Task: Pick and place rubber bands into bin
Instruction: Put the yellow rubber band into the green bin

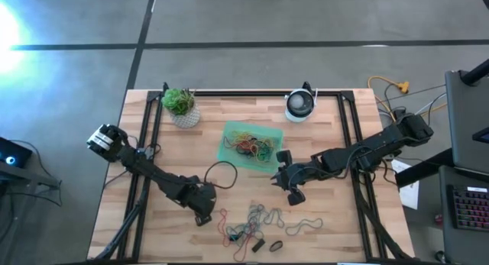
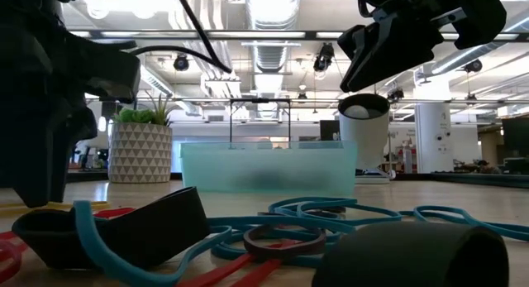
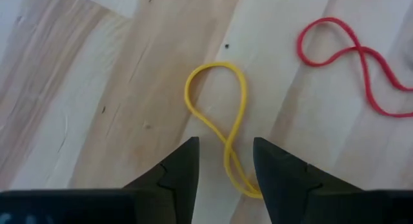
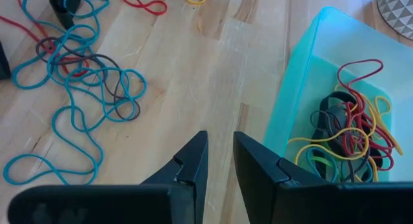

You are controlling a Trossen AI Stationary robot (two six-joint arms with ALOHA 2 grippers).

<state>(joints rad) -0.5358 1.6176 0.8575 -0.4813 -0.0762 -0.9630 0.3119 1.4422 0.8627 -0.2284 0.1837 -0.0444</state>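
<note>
The rubber bands, thin flexible loops in red, teal, yellow and dark colours, lay in two groups. One heap rested inside the shallow, translucent green plastic bin at the middle of the light wooden table. The other, a loose tangle, lay on the bare boards toward the near edge, with a red loop at its left side.

The left gripper stood low over the table just left of that red loop. Its fingers were apart, and a yellow rubber band lay flat on the wood, one end running into the gap between them; no grip on it was seen.

The right gripper hung above the table just beside the bin's near right corner. Its fingers stood narrowly apart with nothing between them.

A small white patterned pot with a green plant and a round white and dark device stood at the far edge, on either side of the bin.
</note>
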